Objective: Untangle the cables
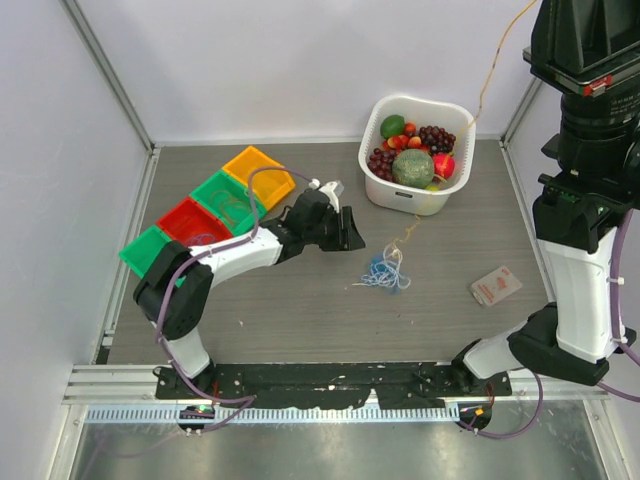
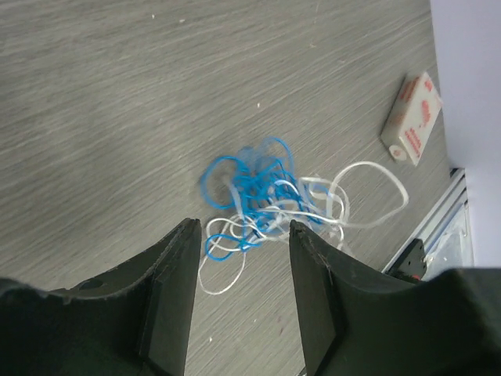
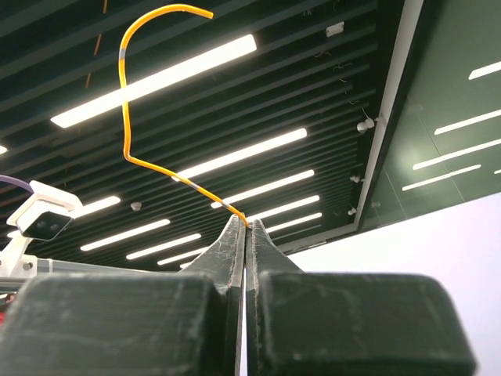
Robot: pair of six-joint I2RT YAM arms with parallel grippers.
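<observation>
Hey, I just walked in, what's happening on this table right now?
The robot's right gripper is shut on a yellow-orange cable, held high so the strand runs down to the blue and white bunch on the table. The left gripper is open near that bunch, holding nothing.

Honestly, nothing here is readable. The only thing with real print on it is the little white packet (image 2: 411, 117) lying on the tabletop (image 2: 117, 94) over on the right. It's got red markings on its face, but they're too blurry in the left wrist view and way too small in the top view to make out a single letter. There's also a small red tag (image 1: 597, 85) on the black right gripper at the far right of the top view. Same story, can't tell what it says, if anything.
</observation>
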